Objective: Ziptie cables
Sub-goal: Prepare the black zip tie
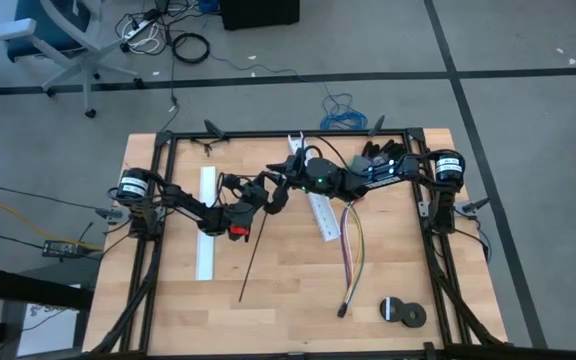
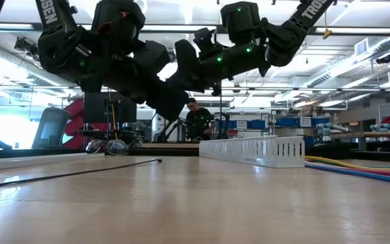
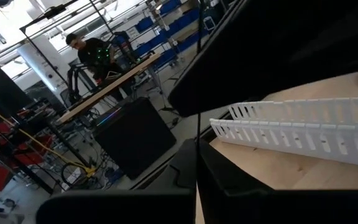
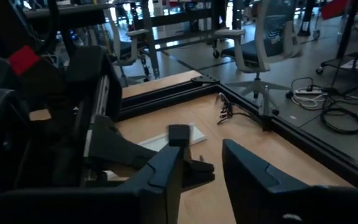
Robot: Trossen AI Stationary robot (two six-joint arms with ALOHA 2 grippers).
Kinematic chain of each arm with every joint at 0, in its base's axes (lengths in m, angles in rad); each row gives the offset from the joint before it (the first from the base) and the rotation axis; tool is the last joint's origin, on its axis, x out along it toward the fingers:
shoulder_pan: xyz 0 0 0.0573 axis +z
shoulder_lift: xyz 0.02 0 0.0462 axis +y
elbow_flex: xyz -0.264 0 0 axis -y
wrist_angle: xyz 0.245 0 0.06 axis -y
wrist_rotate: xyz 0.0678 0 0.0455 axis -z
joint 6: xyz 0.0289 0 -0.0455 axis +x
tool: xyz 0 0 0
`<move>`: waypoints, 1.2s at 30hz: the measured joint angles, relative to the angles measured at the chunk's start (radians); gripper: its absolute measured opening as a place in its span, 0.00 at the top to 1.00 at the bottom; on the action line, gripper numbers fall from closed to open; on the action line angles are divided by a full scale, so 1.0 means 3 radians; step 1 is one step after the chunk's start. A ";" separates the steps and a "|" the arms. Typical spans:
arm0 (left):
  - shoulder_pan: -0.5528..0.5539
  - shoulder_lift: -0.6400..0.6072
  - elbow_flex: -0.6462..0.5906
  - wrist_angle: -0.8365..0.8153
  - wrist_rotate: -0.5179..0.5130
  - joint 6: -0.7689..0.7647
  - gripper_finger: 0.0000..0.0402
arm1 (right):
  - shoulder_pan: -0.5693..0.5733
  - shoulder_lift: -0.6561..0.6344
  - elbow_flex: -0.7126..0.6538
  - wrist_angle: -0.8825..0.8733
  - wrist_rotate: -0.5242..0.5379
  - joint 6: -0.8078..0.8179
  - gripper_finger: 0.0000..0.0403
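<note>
Wooden table [image 1: 288, 300] lies cluttered ahead; left pincer [image 1: 280, 190] seemingly together on ziptie [image 1: 253, 258], right pincer [image 4: 201, 168] apart.

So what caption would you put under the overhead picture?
Both grippers, left and right, meet above the table beside a white slotted channel; a black ziptie and the cables lie on the wood.

White capital letters run along both dark arms in the low view: the left arm [image 2: 49, 20], at about ten o'clock, shows "SEN", and the right arm [image 2: 311, 9], at about one o'clock, shows "TROS". Both are cut off by the frame edge. No other text is legible.
</note>
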 joint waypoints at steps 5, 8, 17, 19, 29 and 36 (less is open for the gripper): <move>0.0000 0.0000 0.0000 -0.0012 0.0002 0.0000 0.99 | 0.0001 0.0000 0.0000 -0.0044 0.0003 -0.0091 0.95; 0.0000 0.0000 0.0000 -0.0019 0.0009 0.0001 0.99 | 0.0000 -0.0003 0.0001 -0.0095 0.0045 -0.0103 0.98; -0.0040 0.0001 -0.0004 -0.0066 0.0094 0.0001 0.99 | -0.0043 -0.0005 0.0003 -0.0360 0.0101 0.0011 1.00; -0.0064 0.0001 -0.0004 -0.0090 0.0099 0.0000 0.99 | -0.0043 -0.0005 0.0003 -0.0385 0.0088 0.0024 1.00; -0.0184 0.0000 -0.0003 -0.0621 0.0414 -0.0254 0.79 | -0.0051 0.0003 -0.0006 -0.0612 0.0044 0.0158 1.00; -0.0221 -0.0266 0.0043 -0.1580 0.0881 -0.1119 0.67 | -0.0046 0.0003 -0.0004 -0.1062 0.0045 0.0274 1.00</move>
